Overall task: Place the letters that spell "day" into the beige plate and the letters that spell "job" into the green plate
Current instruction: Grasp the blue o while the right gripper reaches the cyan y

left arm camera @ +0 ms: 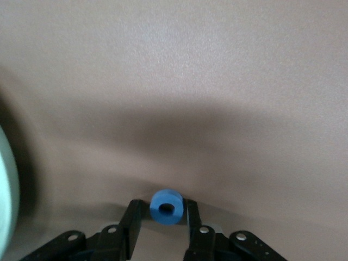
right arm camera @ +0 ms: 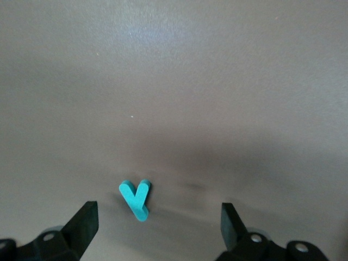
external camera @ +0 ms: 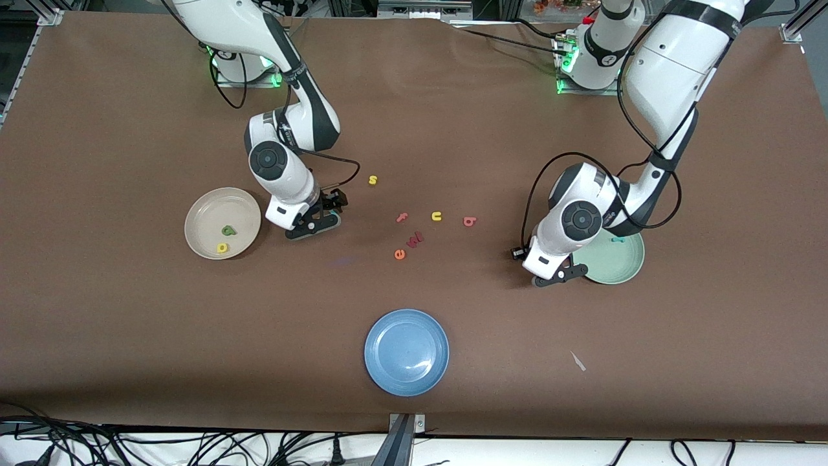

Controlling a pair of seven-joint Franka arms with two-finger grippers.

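My left gripper (external camera: 561,275) is low over the table beside the green plate (external camera: 631,268), which holds the teal "j" (external camera: 618,239). In the left wrist view this gripper (left arm camera: 164,209) is part open around the blue ring "o" (left arm camera: 166,202), one finger on each side. My right gripper (external camera: 331,208) is down by the table, beside the beige plate (external camera: 206,213). It is open (right arm camera: 157,215), and the teal "y" (right arm camera: 136,198) lies flat on the table between its fingers. The green "d" (external camera: 228,230) and yellow "a" (external camera: 222,247) lie in the beige plate. The pinkish-red "b" (external camera: 470,221) lies mid-table.
Loose letters lie mid-table: a yellow "s" (external camera: 372,180), a pink "f" (external camera: 402,217), a yellow "u" (external camera: 436,216), an orange "e" (external camera: 399,254) and a reddish piece (external camera: 415,239). A blue plate (external camera: 406,351) sits nearer the front camera.
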